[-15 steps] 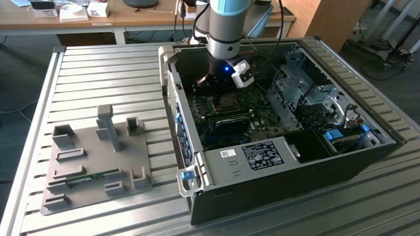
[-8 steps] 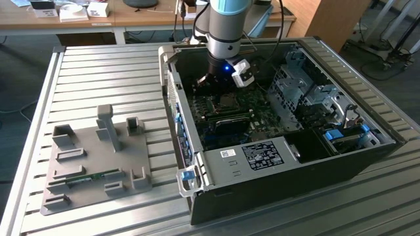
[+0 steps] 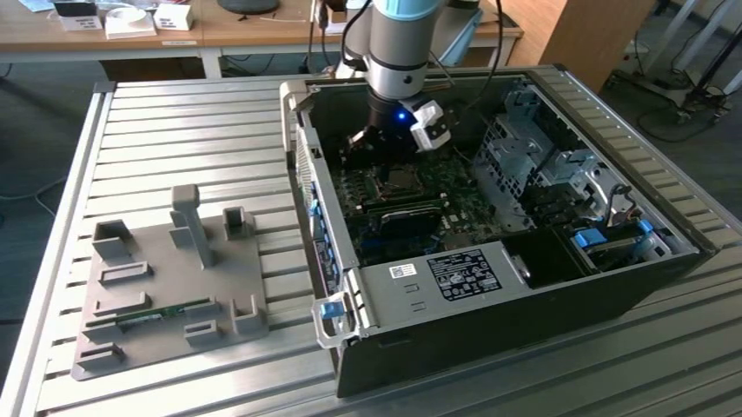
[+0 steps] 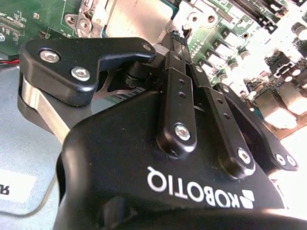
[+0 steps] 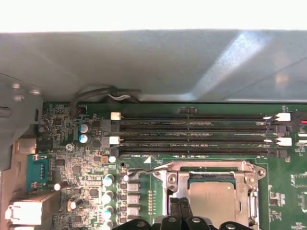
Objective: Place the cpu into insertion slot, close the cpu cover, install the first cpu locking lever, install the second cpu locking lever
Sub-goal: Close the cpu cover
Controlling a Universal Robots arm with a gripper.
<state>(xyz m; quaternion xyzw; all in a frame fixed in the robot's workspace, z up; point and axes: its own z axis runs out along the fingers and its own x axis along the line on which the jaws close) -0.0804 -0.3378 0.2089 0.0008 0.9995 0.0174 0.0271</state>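
Observation:
The cpu [image 5: 211, 199] lies flat in the insertion slot on the green board, its silver-grey top showing through the window of the cpu cover [image 5: 211, 166], which lies down over it. A thin wire locking lever [image 5: 140, 171] sticks out at one corner of the socket. My gripper [image 5: 178, 205] is shut, its two black fingertips pressed together right beside the cover's side edge, with nothing visible between them. In the second wrist view the fingers [image 4: 178, 72] meet just below the cpu [image 4: 139, 17]. In the exterior view the gripper [image 3: 377, 152] is low inside the case, above the socket [image 3: 401, 181].
Long black memory slots [image 5: 192, 134] run just beyond the socket, and capacitors [image 5: 108, 181] stand beside it. The case walls [image 3: 304, 165] and a drive cage [image 3: 545, 165] hem in the arm. A grey fixture plate [image 3: 162, 278] lies outside on the slatted table.

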